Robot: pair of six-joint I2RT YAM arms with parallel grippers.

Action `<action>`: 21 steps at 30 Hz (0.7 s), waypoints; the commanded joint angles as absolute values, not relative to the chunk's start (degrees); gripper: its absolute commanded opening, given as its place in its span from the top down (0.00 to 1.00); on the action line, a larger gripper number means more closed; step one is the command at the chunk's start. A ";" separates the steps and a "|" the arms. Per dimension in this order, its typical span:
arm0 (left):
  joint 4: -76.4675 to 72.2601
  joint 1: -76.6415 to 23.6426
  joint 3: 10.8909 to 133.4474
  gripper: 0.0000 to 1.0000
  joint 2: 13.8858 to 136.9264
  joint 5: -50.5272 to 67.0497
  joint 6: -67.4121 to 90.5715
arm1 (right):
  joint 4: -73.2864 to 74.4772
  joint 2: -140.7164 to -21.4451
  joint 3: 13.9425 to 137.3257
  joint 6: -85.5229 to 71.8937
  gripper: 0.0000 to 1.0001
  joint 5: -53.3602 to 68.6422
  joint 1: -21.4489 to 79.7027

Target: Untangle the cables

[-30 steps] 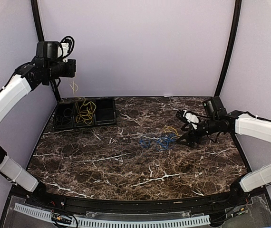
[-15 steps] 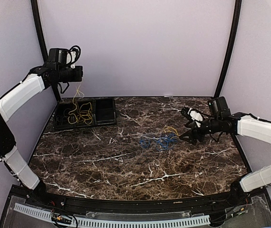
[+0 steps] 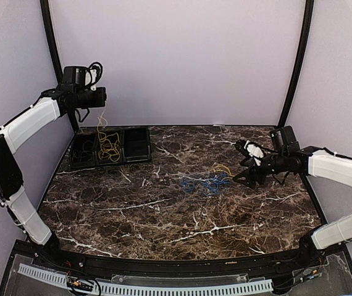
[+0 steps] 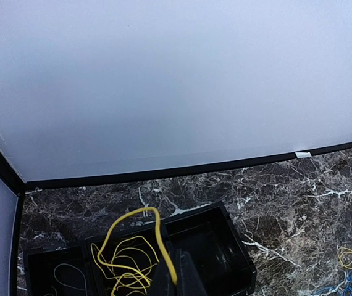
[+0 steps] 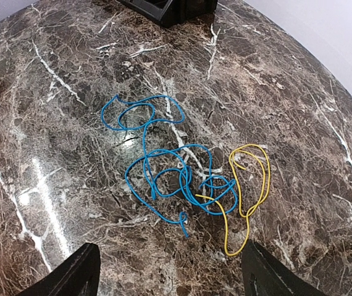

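My left gripper (image 3: 101, 97) is raised high over the black tray (image 3: 140, 145) and shut on a yellow cable (image 3: 106, 145). The cable hangs from it in loops into the tray's middle compartment. In the left wrist view the cable (image 4: 126, 259) runs up from that compartment to my gripper (image 4: 177, 280). A blue cable (image 3: 201, 183) lies in loose loops on the marble, and a shorter yellow cable (image 3: 223, 168) crosses its right end. The right wrist view shows both, blue cable (image 5: 157, 166) and yellow cable (image 5: 251, 185). My right gripper (image 3: 236, 176) is open and empty just right of them, above the table (image 5: 173, 274).
The tray has three compartments. The left one holds a thin dark coiled cord (image 3: 87, 148), and the right one (image 4: 216, 246) looks empty. Black frame posts stand at both back corners. The marble table (image 3: 163, 216) ends at a black rim near the arm bases.
My left gripper moved right and a little down with the yellow cable, over the tray, and is still moving. My right gripper drew back slightly to the right, away from the cables.
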State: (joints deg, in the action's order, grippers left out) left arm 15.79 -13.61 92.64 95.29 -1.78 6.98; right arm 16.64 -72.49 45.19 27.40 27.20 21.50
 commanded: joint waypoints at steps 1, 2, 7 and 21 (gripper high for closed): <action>12.85 -12.58 96.06 1.00 97.79 0.86 7.40 | 15.11 -73.00 44.91 27.77 0.20 28.04 21.05; 12.75 -12.44 96.50 1.00 98.83 1.77 7.32 | 15.12 -73.18 44.91 27.77 0.20 27.99 21.09; 12.61 -12.31 94.93 1.00 101.54 3.67 9.32 | 15.20 -73.19 44.74 27.91 0.20 27.63 21.01; 13.94 -12.24 85.14 1.00 106.15 3.88 13.92 | 15.27 -74.97 44.91 28.69 0.20 28.37 20.98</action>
